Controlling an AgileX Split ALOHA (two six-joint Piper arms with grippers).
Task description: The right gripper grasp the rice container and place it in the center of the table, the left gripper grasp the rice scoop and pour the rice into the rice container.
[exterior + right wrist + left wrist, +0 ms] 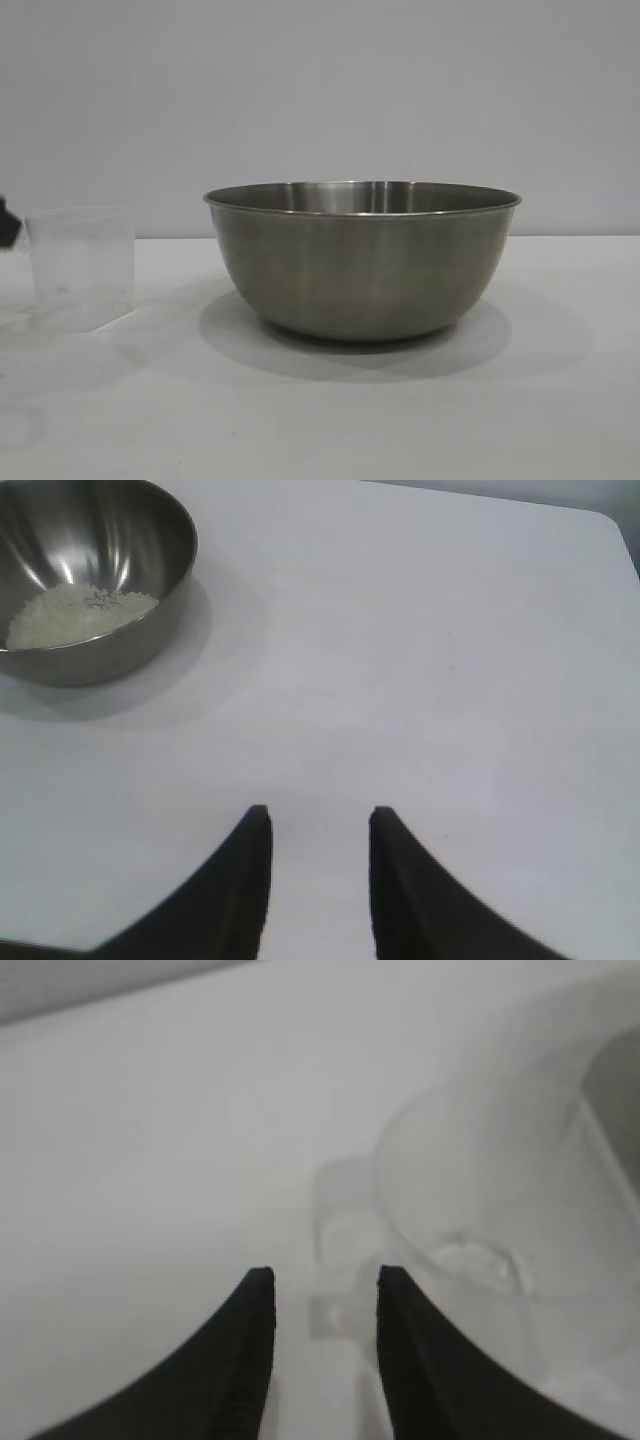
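Observation:
The rice container (362, 270), a wide steel bowl, stands in the middle of the white table (420, 420). The right wrist view shows the rice (75, 612) heaped on the bowl's floor (150, 570). The rice scoop (82, 265), a clear plastic cup, stands upright on the table left of the bowl and apart from it. My left gripper (325, 1278) is open, and the scoop's handle (335, 1310) lies in the gap between its tips with space on both sides. The cup's body (500, 1190) sits just beyond. My right gripper (315, 815) hangs open over bare table, well away from the bowl.
A black part of the left arm (8, 222) shows at the exterior view's left edge beside the scoop. A plain pale wall (320, 90) rises behind the table. The table's far corner (605, 525) shows in the right wrist view.

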